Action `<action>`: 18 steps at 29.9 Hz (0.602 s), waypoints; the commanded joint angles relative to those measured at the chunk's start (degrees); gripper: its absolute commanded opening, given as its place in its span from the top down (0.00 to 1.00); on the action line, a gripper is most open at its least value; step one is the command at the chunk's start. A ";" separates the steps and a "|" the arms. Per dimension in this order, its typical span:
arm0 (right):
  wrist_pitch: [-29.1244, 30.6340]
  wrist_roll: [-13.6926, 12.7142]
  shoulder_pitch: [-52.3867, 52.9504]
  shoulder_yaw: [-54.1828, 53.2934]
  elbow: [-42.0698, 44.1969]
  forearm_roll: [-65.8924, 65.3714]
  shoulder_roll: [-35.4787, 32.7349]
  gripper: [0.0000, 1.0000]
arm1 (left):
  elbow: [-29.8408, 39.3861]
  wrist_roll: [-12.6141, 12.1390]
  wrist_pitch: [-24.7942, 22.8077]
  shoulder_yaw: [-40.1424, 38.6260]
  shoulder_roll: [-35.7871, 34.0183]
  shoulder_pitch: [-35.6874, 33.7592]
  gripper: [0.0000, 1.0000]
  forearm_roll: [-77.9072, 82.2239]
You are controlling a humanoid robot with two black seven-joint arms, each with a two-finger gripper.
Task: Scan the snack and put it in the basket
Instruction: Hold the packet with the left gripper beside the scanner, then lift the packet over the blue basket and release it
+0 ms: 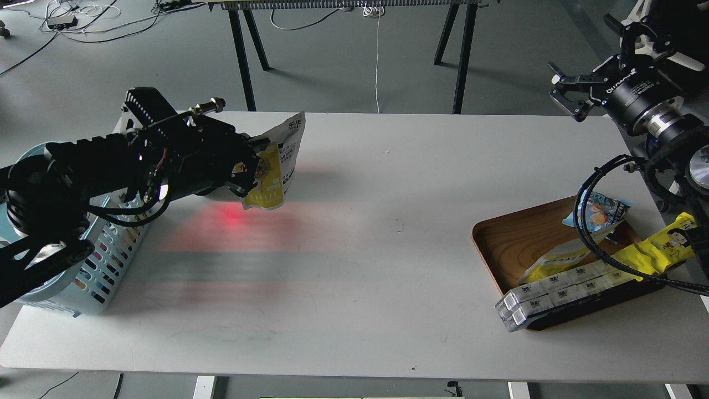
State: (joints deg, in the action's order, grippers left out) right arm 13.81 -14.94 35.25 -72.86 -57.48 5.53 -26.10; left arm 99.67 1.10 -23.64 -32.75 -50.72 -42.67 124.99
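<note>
My left gripper (250, 169) is shut on the snack (275, 166), a flat pouch with a yellow lower front, a round bean picture and a white printed top. It holds the pouch above the table's left part, hanging with its front in view. The light blue basket (105, 266) with slotted sides stands at the table's far left, mostly hidden under my left arm. My right gripper (566, 93) is open and empty, raised beyond the table's far right corner.
A red light spot (231, 215) lies on the white table (354, 266) below the pouch. A brown wooden tray (512, 244) at the right holds a blue bag (598, 210), a long yellow wrapper (662, 246), another pouch and white boxes (559, 291).
</note>
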 commanded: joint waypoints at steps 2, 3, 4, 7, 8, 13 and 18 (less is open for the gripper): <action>-0.01 0.00 0.00 0.00 0.00 0.00 0.00 0.03 | -0.17 -0.04 -2.19 0.05 -0.43 -0.14 1.00 0.01; -0.01 0.00 0.00 0.00 0.00 0.00 0.00 0.03 | -0.17 -0.04 -2.55 0.05 -0.52 -0.14 1.00 0.01; -0.01 0.00 0.00 0.00 0.00 0.00 0.00 0.03 | -0.17 -0.04 -3.07 0.05 -0.61 -0.14 1.00 0.01; -0.01 0.00 0.00 0.00 0.00 0.00 0.00 0.03 | -0.17 -0.04 -3.34 0.05 -0.70 -0.14 1.00 0.01; -0.01 0.00 0.00 0.00 0.00 0.00 0.00 0.03 | -0.17 -0.04 -3.08 0.05 -0.69 -0.14 1.00 0.01; -0.01 0.00 0.17 0.18 -0.09 0.00 0.00 0.03 | -0.17 -0.65 0.96 0.05 0.18 -0.05 1.00 0.01; -0.01 0.00 0.17 0.44 -0.27 0.00 -0.09 0.03 | -0.17 -4.35 5.00 0.14 0.27 0.21 1.00 0.01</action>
State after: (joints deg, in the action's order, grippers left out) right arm 13.81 -14.94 35.42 -72.59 -57.62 5.54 -26.11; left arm 99.49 -1.90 -20.92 -32.69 -50.42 -42.63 125.00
